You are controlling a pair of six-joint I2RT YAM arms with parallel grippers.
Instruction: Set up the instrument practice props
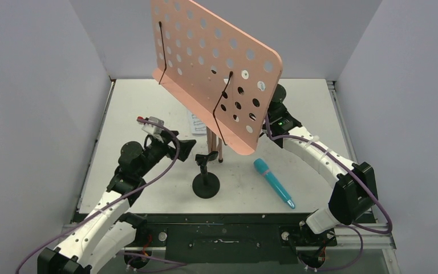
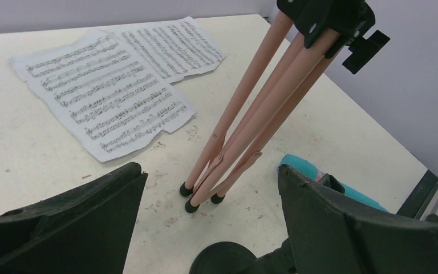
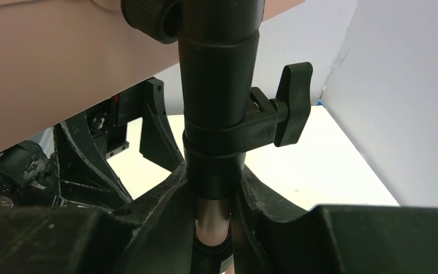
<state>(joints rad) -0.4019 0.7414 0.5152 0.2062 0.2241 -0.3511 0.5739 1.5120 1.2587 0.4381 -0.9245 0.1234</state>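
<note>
Two pages (image 2: pixel 108 85) lie by the stand's (image 2: pixel 251 114) legs, mostly hidden overhead. Left gripper (image 2: pixel 210 188) gapes wide; right gripper (image 3: pixel 214 205) clamps the stand's pole.

readable text: none | sheet-music pages (image 2: pixel 108 91): staves only, words illegible

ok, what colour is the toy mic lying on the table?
The toy mic is teal with a pink band. It shows best in the top external view.

A robotics lab test cell: plain pale partition walls (image 1: pixel 34 85) box in a scuffed white table (image 1: pixel 142 97), and cabled robot arms (image 1: pixel 100 220) are bolted to a metal frame (image 1: pixel 222 242).
</note>
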